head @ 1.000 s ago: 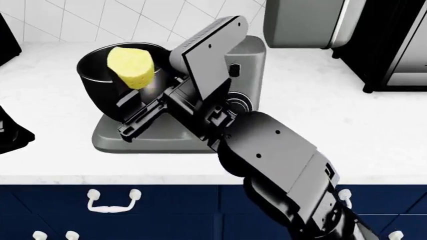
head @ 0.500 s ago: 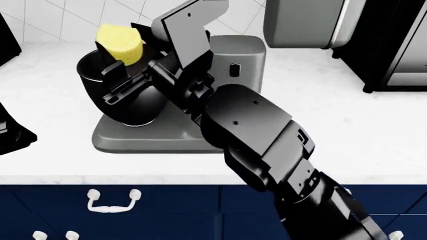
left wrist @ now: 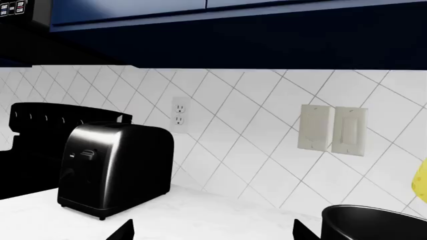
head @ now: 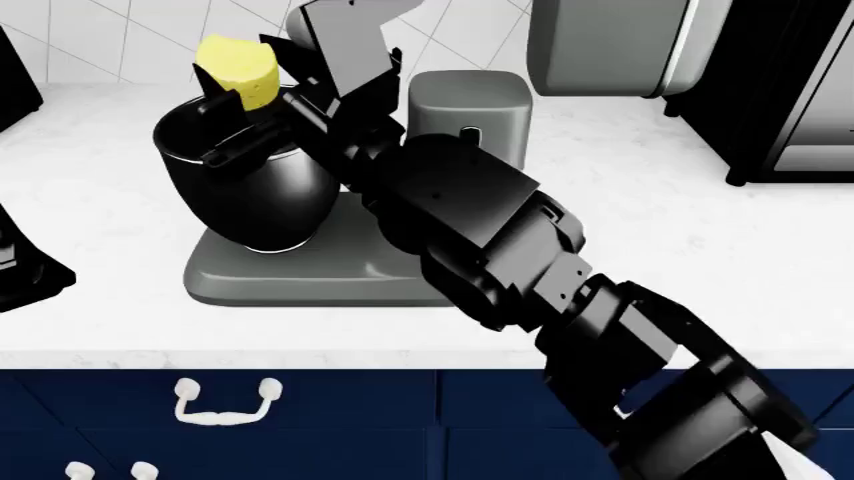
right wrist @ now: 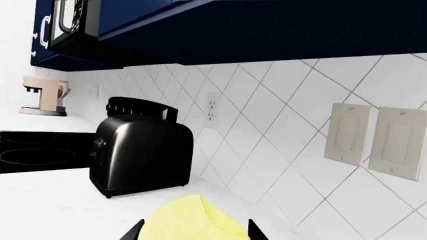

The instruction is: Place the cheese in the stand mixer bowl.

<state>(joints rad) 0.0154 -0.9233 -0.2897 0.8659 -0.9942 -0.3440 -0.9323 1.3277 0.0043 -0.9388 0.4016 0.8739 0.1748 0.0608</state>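
My right gripper (head: 240, 85) is shut on the cheese (head: 239, 68), a pale-yellow chunk, and holds it in the air above the stand mixer bowl (head: 254, 195), near its far rim. The bowl is glossy black and sits on the mixer's grey base. In the right wrist view the cheese (right wrist: 193, 222) fills the gap between my right gripper's (right wrist: 197, 233) fingertips. In the left wrist view my left gripper (left wrist: 213, 233) is open and empty, with the bowl's rim (left wrist: 373, 220) and a sliver of cheese (left wrist: 421, 180) at the frame edge.
The mixer's grey body (head: 467, 105) stands right behind my right arm. A black toaster (left wrist: 113, 170) stands on the white counter (head: 694, 230) by the tiled wall. A grey appliance (head: 601, 45) and a black one (head: 787, 90) stand at the back right. Blue drawers (head: 227, 400) lie below the counter's edge.
My right arm has lifted the cheese up and away from me, from in front of the bowl's opening to above its far rim. The arm now covers less of the mixer.
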